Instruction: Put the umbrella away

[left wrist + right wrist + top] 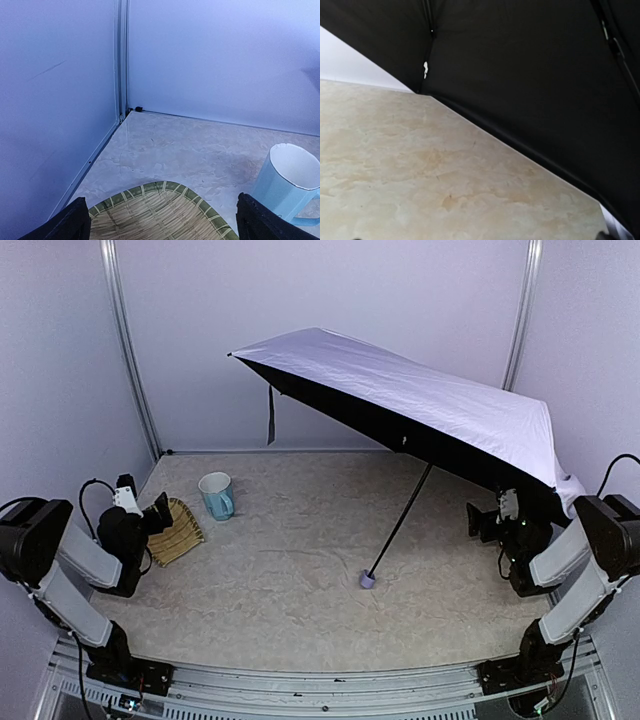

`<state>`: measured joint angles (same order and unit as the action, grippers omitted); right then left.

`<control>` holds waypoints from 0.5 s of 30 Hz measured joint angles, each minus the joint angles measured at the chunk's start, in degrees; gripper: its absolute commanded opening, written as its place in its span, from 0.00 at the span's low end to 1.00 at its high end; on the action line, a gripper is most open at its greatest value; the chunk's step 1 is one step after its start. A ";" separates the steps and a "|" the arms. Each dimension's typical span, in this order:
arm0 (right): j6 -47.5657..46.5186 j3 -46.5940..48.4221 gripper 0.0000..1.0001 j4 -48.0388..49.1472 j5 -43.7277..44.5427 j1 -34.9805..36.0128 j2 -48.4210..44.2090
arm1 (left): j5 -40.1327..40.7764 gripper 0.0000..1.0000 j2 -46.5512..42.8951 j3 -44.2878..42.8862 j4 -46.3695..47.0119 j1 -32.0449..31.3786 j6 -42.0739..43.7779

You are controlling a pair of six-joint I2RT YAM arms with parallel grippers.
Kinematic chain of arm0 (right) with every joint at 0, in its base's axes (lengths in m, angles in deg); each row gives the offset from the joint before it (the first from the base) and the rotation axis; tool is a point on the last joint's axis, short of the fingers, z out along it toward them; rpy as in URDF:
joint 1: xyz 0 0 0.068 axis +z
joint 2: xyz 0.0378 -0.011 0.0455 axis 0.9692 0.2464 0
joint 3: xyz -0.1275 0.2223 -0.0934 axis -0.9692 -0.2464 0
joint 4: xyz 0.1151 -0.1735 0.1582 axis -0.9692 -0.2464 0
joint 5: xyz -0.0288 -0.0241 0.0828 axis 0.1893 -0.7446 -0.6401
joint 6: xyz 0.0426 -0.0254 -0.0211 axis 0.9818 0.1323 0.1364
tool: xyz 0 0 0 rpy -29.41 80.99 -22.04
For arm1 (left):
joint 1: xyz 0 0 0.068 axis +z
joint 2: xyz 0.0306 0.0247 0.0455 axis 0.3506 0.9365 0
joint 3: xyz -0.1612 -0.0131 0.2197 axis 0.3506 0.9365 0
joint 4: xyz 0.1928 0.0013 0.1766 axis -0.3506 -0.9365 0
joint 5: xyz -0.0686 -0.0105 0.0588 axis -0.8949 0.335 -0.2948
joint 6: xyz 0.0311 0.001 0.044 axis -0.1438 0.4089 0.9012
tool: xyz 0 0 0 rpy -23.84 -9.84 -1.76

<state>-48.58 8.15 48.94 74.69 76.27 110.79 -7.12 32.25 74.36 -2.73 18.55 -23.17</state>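
The umbrella (420, 405) stands open and tilted. Its pale lavender canopy is high at the back left and low at the right, where its edge hangs over my right arm. Its thin black shaft (405, 515) slants down to the lavender knob handle (367, 580) on the table. In the right wrist view its black lining (530, 85) fills the upper right. My right gripper (482, 521) sits under the canopy's low edge, open and empty. My left gripper (160, 512) is open and empty, far left of the umbrella, with its fingers (75, 222) wide apart over a woven tray.
A woven bamboo tray (178, 532) lies at the left, also in the left wrist view (155, 205). A light blue mug (217, 495) stands just to the right of it and shows in the left wrist view (290, 187). Walls close off the back and both sides.
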 measured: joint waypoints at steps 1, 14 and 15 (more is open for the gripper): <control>0.00 0.00 1.00 0.00 0.02 0.00 0.00 | 0.00 0.99 0.00 0.00 0.00 0.00 0.00; -0.15 3.52 1.00 -9.03 -2.56 -0.76 -3.54 | 12.31 0.98 -14.16 -3.65 -11.82 -2.36 -2.32; 0.50 5.88 0.99 -14.14 -3.10 -0.76 -5.75 | 14.14 0.97 -16.55 -3.65 -12.72 -3.82 -2.12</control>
<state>-48.08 14.03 34.80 71.59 75.51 105.04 7.02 15.70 70.71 -15.45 14.72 -25.29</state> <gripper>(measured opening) 0.999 0.984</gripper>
